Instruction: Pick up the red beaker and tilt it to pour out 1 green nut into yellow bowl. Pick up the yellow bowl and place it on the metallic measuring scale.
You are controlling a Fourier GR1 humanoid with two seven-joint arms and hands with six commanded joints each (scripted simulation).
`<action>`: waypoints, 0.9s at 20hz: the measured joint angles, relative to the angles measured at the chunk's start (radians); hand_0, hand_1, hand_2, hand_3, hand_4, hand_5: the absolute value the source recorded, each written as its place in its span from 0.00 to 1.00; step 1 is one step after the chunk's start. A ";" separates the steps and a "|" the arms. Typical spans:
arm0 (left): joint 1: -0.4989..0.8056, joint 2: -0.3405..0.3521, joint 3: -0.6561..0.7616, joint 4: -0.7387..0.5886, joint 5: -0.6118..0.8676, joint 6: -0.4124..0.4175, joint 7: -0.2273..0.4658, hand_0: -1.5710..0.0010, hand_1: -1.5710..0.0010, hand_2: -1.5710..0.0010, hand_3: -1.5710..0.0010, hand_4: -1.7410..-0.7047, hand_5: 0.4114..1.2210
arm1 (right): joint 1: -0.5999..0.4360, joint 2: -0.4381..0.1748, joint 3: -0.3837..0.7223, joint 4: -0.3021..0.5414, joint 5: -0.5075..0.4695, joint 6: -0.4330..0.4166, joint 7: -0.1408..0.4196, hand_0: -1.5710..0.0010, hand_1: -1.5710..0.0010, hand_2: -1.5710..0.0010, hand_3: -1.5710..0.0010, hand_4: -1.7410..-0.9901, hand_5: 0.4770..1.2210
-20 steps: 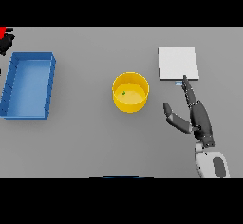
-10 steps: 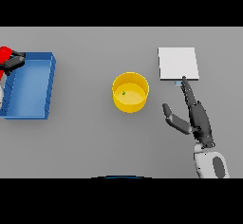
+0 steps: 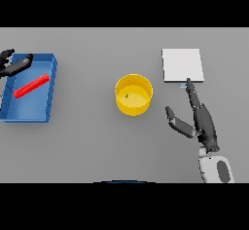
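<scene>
Yellow bowl [image 3: 133, 94] sits at mid-table with 1 green nut [image 3: 127, 96] already inside it, so we judge the pour done and the carry to the scale next. Our right hand [image 3: 203, 122] lies to the bowl's right and a little nearer us, fingers straight and spread from the thumb, holding nothing; the bowl is up and to the left of it. The metallic measuring scale [image 3: 182, 65] sits just past that hand's fingertips, right of the bowl. Our left hand [image 3: 13, 66] is at the far left, over the blue tray [image 3: 52, 90], fingers relaxed and empty, well apart from the bowl, so the right hand is nearer. The red beaker [image 3: 31, 86] lies in the tray on its side, its long axis slanting. We count 1 bowl, 1 nut, 1 beaker, 1 tray, 1 scale.
</scene>
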 measured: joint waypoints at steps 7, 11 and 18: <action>-0.008 -0.025 0.027 -0.020 0.029 0.042 -0.098 0.98 0.98 0.99 0.98 0.91 0.30 | -0.074 -0.056 0.053 0.009 0.095 0.033 0.058 1.00 1.00 1.00 1.00 0.87 0.25; 0.008 -0.038 0.026 -0.056 0.036 0.053 -0.088 0.99 0.99 0.99 0.99 0.91 0.33 | -0.184 -0.193 0.130 0.034 0.259 0.108 0.099 1.00 1.00 1.00 1.00 0.81 0.21; 0.032 -0.052 0.020 -0.079 0.044 0.050 -0.083 1.00 1.00 1.00 1.00 0.90 0.34 | -0.426 -0.316 0.311 0.148 0.489 0.243 0.034 1.00 1.00 1.00 1.00 0.76 0.22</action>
